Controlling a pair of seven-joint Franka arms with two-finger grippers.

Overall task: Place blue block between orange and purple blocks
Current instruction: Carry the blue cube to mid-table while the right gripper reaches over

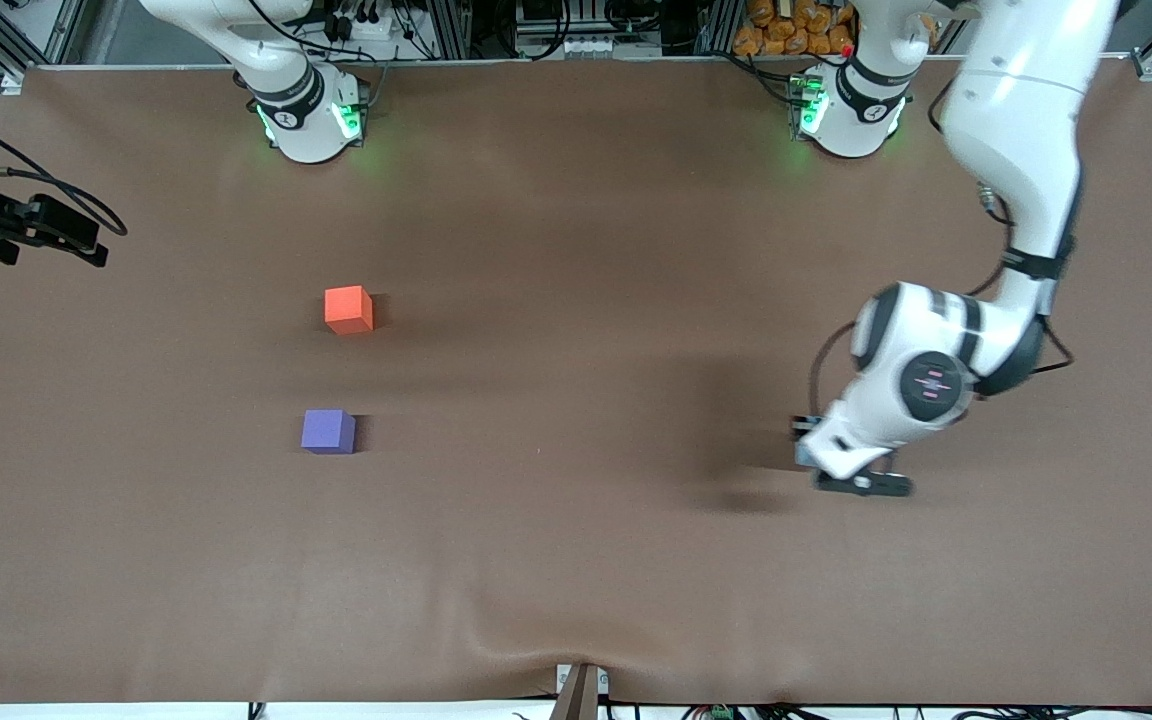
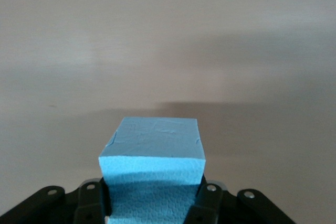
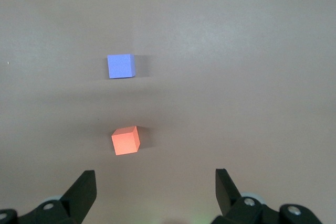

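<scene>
The blue block (image 2: 152, 153) is held in my left gripper (image 2: 152, 200), whose fingers (image 2: 92, 198) are shut on its two sides. In the front view the left gripper (image 1: 858, 482) hangs above the brown table toward the left arm's end, with only a sliver of the blue block (image 1: 804, 456) showing. The orange block (image 1: 348, 309) and the purple block (image 1: 328, 431) sit apart toward the right arm's end, the purple one nearer the front camera. My right gripper (image 3: 155, 182) is open and empty, high over the table, looking down on the orange block (image 3: 126, 140) and purple block (image 3: 120, 66).
The brown table mat (image 1: 576, 560) has a gap of bare mat between the orange and purple blocks. Black gear on cables (image 1: 31, 228) juts in at the edge of the right arm's end. The arm bases (image 1: 311, 115) stand along the back edge.
</scene>
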